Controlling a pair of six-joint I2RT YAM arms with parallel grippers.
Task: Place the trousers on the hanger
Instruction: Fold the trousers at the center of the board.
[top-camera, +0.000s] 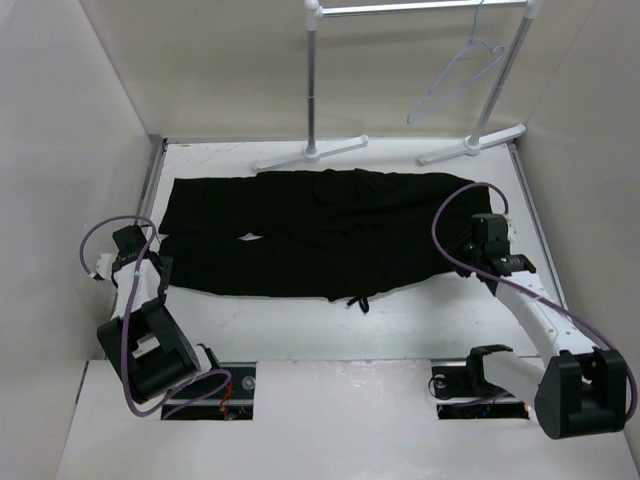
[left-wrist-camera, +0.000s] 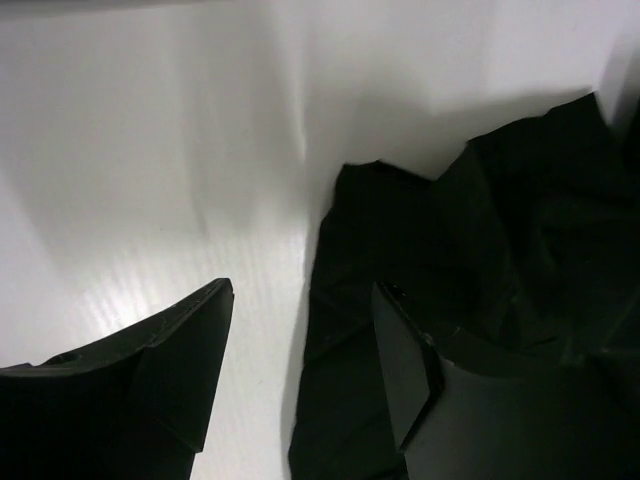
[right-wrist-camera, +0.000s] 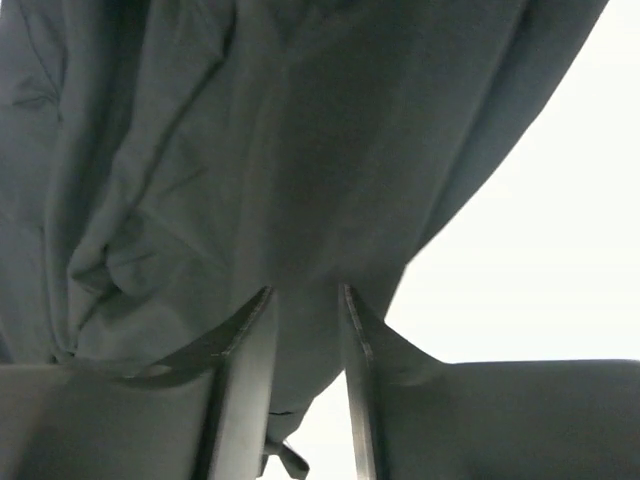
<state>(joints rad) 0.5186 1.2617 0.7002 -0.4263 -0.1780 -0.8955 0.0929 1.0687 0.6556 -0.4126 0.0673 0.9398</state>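
Note:
The black trousers (top-camera: 320, 235) lie spread flat across the white table, waist end to the right. The pale wire hanger (top-camera: 455, 85) hangs by its hook from the rack bar at the back right. My left gripper (top-camera: 157, 270) sits at the trousers' left end. In the left wrist view it is open (left-wrist-camera: 303, 290), one finger over bare table and the other over the cloth's edge (left-wrist-camera: 450, 260). My right gripper (top-camera: 480, 260) is at the trousers' right end. In the right wrist view (right-wrist-camera: 306, 290) its jaws stand close together above the trouser cloth (right-wrist-camera: 250, 150), with nothing pinched between them.
A white clothes rack (top-camera: 313, 80) stands at the back on two poles with splayed feet (top-camera: 470, 145) resting on the table's far edge. White walls close in on the left, right and back. Purple cables loop off both arms.

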